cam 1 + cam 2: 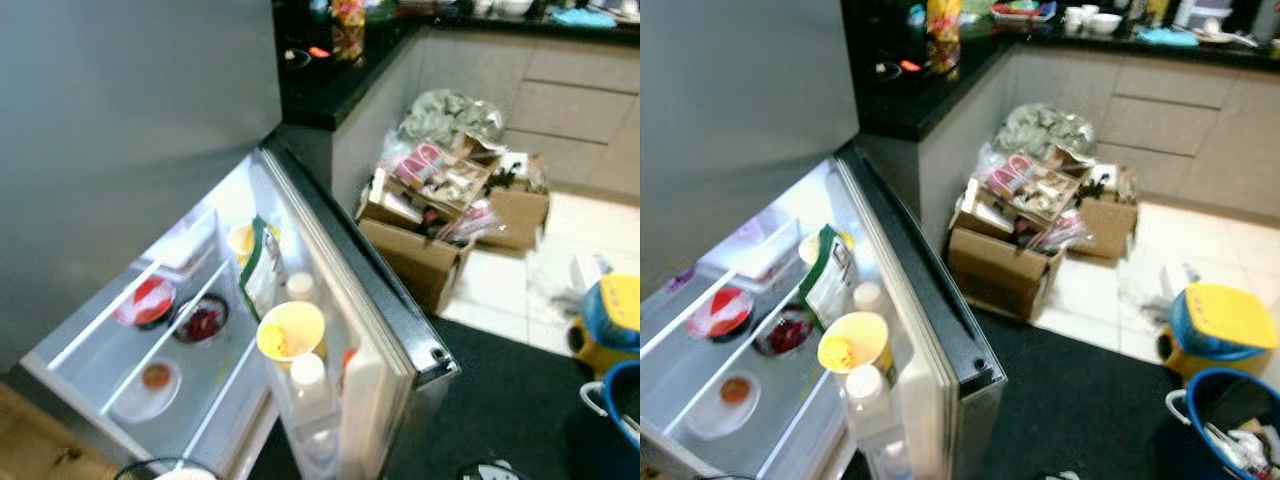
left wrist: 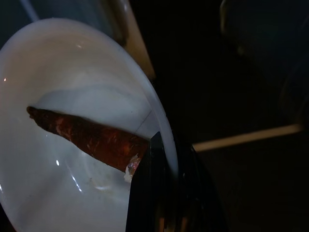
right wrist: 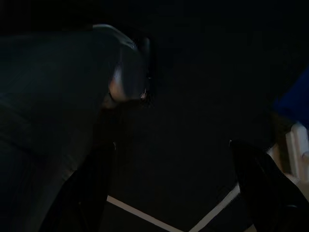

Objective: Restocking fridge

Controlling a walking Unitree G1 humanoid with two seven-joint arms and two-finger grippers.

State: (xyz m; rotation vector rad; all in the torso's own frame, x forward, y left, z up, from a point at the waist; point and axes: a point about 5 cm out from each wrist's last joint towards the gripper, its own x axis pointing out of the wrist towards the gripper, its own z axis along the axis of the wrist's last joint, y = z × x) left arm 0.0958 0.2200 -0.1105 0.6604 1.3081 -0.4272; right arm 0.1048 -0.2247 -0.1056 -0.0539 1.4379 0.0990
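Note:
The fridge [image 1: 120, 120] stands open below me, its door [image 1: 385, 300] swung out to the right. On its lit shelves sit a red bowl [image 1: 147, 300], a dark bowl of red food [image 1: 203, 320] and a white plate with an orange piece [image 1: 152, 380]. The door rack holds a yellow cup [image 1: 290, 330], a green-and-white packet [image 1: 262, 265] and white bottles [image 1: 308, 375]. My left gripper [image 2: 157, 142] is shut on the rim of a white bowl [image 2: 58, 72] carrying a reddish-brown piece of food [image 2: 91, 137]. My right gripper [image 3: 174, 159] hangs open in the dark over the floor.
Cardboard boxes full of clutter [image 1: 430, 215] stand on the tiled floor against the cabinets. A blue bucket [image 1: 615, 395] and a yellow-and-blue container [image 1: 612, 315] are at the right. A black counter [image 1: 330, 70] runs behind the door. A dark mat [image 1: 500, 390] covers the floor beside the door.

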